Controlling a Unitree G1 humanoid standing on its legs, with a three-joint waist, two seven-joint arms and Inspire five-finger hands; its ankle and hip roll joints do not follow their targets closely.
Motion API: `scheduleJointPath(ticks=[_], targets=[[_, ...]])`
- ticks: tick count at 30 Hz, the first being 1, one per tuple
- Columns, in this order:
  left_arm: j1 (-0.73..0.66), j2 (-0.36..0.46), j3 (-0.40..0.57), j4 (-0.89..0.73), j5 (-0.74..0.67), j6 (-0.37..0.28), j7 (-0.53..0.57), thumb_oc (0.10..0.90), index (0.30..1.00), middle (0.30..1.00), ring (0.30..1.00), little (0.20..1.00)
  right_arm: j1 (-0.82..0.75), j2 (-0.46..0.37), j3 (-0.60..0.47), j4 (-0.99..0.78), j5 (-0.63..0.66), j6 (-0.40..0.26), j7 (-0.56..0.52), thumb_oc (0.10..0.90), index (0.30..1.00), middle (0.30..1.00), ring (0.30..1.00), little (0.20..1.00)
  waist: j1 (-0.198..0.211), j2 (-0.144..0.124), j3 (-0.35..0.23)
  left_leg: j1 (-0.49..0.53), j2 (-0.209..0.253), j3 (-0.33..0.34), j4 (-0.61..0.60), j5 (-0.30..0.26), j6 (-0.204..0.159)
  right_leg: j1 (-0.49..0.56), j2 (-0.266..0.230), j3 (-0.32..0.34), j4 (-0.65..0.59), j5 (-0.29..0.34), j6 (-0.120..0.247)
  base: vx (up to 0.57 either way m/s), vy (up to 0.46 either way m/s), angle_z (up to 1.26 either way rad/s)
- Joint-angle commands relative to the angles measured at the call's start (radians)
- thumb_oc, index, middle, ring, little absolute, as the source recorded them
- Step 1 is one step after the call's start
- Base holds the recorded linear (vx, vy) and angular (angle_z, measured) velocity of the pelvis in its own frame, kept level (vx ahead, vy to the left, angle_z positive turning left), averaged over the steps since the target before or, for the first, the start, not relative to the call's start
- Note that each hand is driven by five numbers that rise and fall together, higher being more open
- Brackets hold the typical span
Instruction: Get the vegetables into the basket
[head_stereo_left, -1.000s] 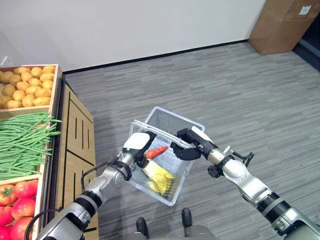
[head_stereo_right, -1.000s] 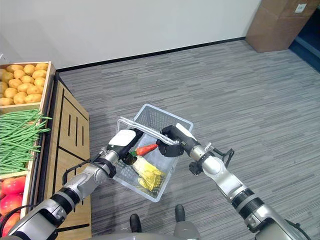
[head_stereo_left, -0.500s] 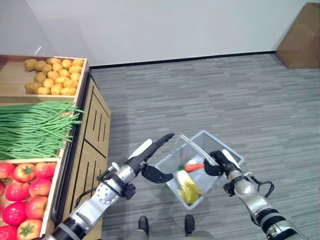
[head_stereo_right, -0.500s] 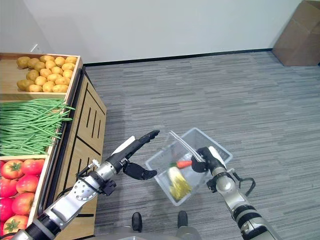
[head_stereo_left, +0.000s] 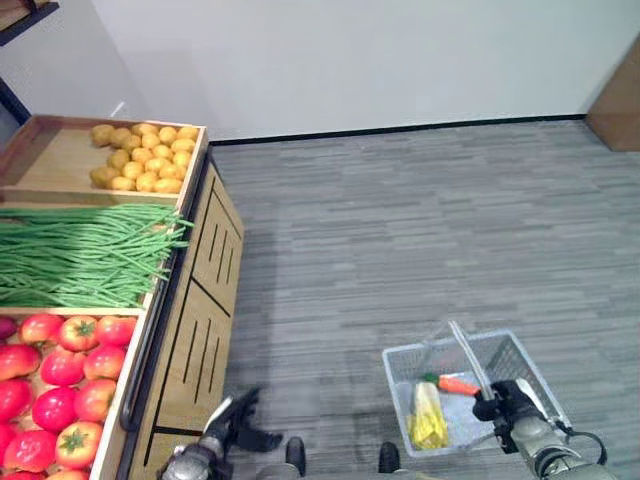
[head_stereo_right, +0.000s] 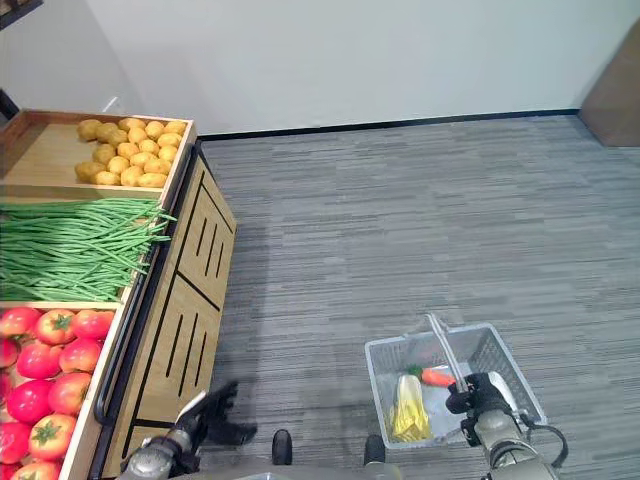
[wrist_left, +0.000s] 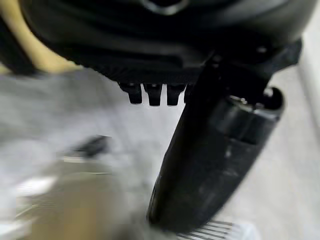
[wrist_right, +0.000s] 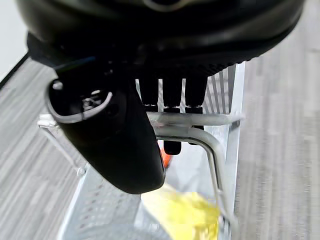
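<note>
Lowered from chest height, the basket (head_stereo_left: 463, 398) now hangs low at my right side, while the left robot hand (head_stereo_left: 236, 425) has dropped away from it to the foot of the wooden produce stand (head_stereo_left: 190, 300). On that stand lie green beans (head_stereo_left: 80, 255), tomatoes (head_stereo_left: 60, 365) and potatoes (head_stereo_left: 140, 168), all well apart from the basket. My right robot hand (head_stereo_right: 478, 397) is clenched round the basket's wire handle (wrist_right: 200, 132). Inside lie a yellow vegetable (head_stereo_left: 427, 416) and a carrot (head_stereo_left: 456, 385), just below that grip. The left robot hand is loose and empty. I judge the carrot's drop done; the next move is to set the basket down and let go of its handle.
</note>
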Motion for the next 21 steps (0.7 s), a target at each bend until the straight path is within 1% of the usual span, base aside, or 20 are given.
scheduleJointPath(ticks=[1,3,4,5,7,9,10,11,16,17,21], targets=[[-0.098,0.012,0.027,-0.008,0.094,-0.056,0.061,0.900,1.000,1.000,1.000,1.000,-0.121,-0.081,-0.024,0.001,0.022,-0.059,-0.048,0.400,0.300,0.300,0.300,0.300,0.011,-0.058,-0.043,0.001,0.044,-0.001,0.001,-0.044,-0.062,-0.004,-0.075,0.017,0.004,-0.009,0.083,0.00,-0.030,-0.01],[-0.113,-0.024,0.078,0.142,0.106,-0.031,0.090,0.900,1.000,1.000,1.000,1.000,-0.118,-0.086,-0.033,0.025,0.021,-0.053,-0.048,0.400,0.300,0.300,0.300,0.300,0.008,-0.059,-0.042,0.001,0.047,0.005,0.001,-0.044,-0.063,-0.009,-0.071,0.023,0.004,-0.009,0.082,0.00,-0.037,-0.13],[-0.136,-0.057,0.126,0.282,0.134,-0.018,0.122,0.900,1.000,1.000,1.000,1.000,-0.108,-0.085,-0.051,0.052,0.032,-0.050,-0.051,0.400,0.300,0.300,0.300,0.300,0.006,-0.059,-0.041,0.004,0.050,0.008,0.001,-0.045,-0.065,-0.010,-0.069,0.030,0.004,-0.010,0.080,0.02,-0.041,-0.13],[-0.140,-0.063,0.151,0.334,0.148,-0.005,0.137,0.900,1.000,1.000,1.000,1.000,-0.103,-0.082,-0.056,0.058,0.039,-0.048,-0.048,0.400,0.300,0.300,0.300,0.300,0.006,-0.060,-0.043,0.006,0.052,0.009,0.001,-0.046,-0.065,-0.009,-0.068,0.030,0.004,-0.012,0.078,0.03,-0.038,-0.04],[-0.132,-0.075,0.176,0.377,0.159,0.004,0.147,0.900,1.000,1.000,1.000,1.000,-0.088,-0.078,-0.064,0.061,0.043,-0.048,-0.047,0.400,0.300,0.300,0.300,0.300,0.003,-0.060,-0.046,0.010,0.054,0.009,0.001,-0.047,-0.066,-0.006,-0.065,0.030,0.004,-0.014,0.076,0.03,-0.022,-0.02],[-0.129,-0.080,0.181,0.389,0.168,0.008,0.154,0.900,1.000,1.000,1.000,1.000,-0.080,-0.080,-0.069,0.068,0.044,-0.048,-0.045,0.400,0.300,0.300,0.300,0.300,0.003,-0.060,-0.047,0.011,0.054,0.009,0.001,-0.048,-0.066,-0.005,-0.064,0.030,0.004,-0.015,0.075,0.02,-0.016,-0.13],[-0.115,-0.088,0.187,0.396,0.176,0.011,0.157,0.900,1.000,1.000,1.000,1.000,-0.068,-0.078,-0.079,0.073,0.055,-0.050,-0.040,0.488,0.424,0.424,0.424,0.424,0.002,-0.060,-0.050,0.014,0.057,0.010,0.001,-0.048,-0.067,-0.001,-0.062,0.031,0.004,-0.017,0.074,0.03,-0.025,-0.12],[-0.106,-0.102,0.192,0.404,0.163,0.012,0.145,0.900,1.000,1.000,1.000,1.000,-0.053,-0.074,-0.096,0.083,0.087,-0.052,-0.026,0.900,1.000,1.000,1.000,1.000,0.000,-0.061,-0.050,0.017,0.058,0.010,0.001,-0.049,-0.067,0.000,-0.060,0.030,0.004,-0.018,0.072,0.03,-0.028,0.00],[-0.102,-0.112,0.195,0.408,0.151,0.014,0.140,0.900,1.000,1.000,1.000,1.000,-0.032,-0.065,-0.113,0.091,0.112,-0.055,-0.015,0.900,1.000,1.000,1.000,1.000,-0.002,-0.062,-0.050,0.017,0.059,0.007,0.001,-0.048,-0.067,0.001,-0.060,0.027,0.004,-0.019,0.072,0.00,0.000,0.00],[-0.103,-0.118,0.195,0.412,0.151,0.014,0.141,0.900,1.000,1.000,1.000,1.000,-0.014,-0.048,-0.108,0.092,0.113,-0.055,-0.008,0.900,1.000,1.000,1.000,1.000,-0.003,-0.063,-0.049,0.017,0.059,0.006,0.001,-0.048,-0.067,0.002,-0.060,0.024,0.004,-0.019,0.072,0.00,0.000,0.00],[-0.106,-0.117,0.204,0.418,0.153,0.015,0.146,0.900,1.000,1.000,1.000,1.000,0.028,-0.021,-0.087,0.105,0.074,-0.049,0.006,0.900,1.000,1.000,1.000,1.000,-0.004,-0.067,-0.051,0.015,0.057,0.001,0.001,-0.048,-0.067,0.004,-0.061,0.016,0.004,-0.020,0.072,0.00,-0.004,0.03]])
